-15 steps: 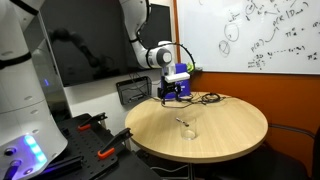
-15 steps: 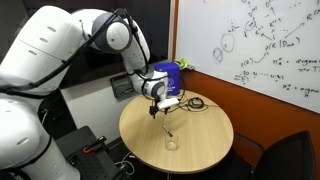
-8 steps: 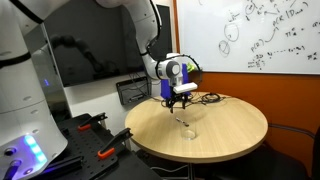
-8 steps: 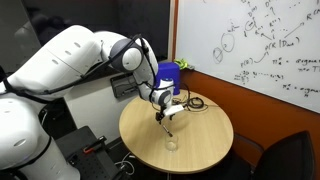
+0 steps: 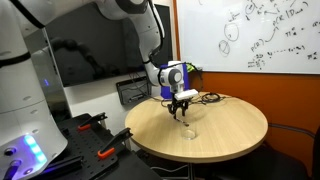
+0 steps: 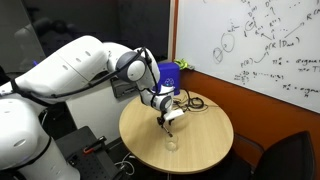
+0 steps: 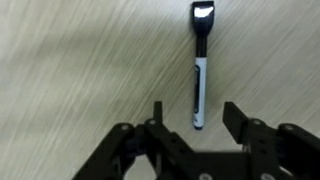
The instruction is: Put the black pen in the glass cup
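Note:
In the wrist view a pen with a black cap and white barrel lies on the wooden table, pointing away from me. My gripper is open, its fingers on either side of the pen's near end, not touching it. In both exterior views the gripper hangs low over the round table. The glass cup stands just in front of the gripper and also shows in an exterior view. The pen shows there as a thin dark stick just under the gripper.
A blue object and black cables lie at the table's back. A black box stands behind the table. A whiteboard covers the wall. A tool bench stands beside the table.
The arm has swung forward from the blue object and come down toward the table middle, ending just over the pen near the cup. The gripper has started closing.

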{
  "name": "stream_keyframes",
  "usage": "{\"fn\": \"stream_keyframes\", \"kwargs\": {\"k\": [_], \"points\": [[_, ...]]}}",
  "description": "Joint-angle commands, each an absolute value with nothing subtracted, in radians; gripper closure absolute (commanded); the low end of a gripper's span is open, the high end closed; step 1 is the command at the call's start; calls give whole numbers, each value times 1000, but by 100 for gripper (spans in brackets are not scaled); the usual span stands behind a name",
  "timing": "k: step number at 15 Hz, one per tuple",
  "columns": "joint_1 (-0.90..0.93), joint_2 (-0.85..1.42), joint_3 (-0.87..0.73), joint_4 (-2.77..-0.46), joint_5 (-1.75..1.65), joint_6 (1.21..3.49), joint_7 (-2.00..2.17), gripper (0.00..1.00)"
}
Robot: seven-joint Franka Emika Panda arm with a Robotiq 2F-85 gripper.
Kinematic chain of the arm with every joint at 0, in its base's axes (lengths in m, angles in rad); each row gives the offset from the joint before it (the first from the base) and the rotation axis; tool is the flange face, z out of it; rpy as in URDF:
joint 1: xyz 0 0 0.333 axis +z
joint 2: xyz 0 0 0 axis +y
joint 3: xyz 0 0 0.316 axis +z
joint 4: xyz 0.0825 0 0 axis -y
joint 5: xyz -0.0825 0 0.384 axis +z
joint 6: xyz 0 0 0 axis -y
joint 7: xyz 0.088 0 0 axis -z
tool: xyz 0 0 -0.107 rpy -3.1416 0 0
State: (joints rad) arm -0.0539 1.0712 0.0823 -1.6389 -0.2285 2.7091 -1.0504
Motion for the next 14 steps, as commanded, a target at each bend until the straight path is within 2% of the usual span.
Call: {"fn": "stream_keyframes", "kwargs": {"k": [1,5,6,8,9,14], "points": [[-55,1102,81,-1588,-259,2675,-1000,63],[-58,1118,75,-1572,-260,2668,-996,94],[-58,1117,75,-1570,-261,2667,-993,99],[-63,1114,80,-1570,-260,2653,-988,100],[-73,1107,91,-1574,-257,2636,-1002,97],[-182,1048,212,-1597,-245,2451,-1256,97]]}}
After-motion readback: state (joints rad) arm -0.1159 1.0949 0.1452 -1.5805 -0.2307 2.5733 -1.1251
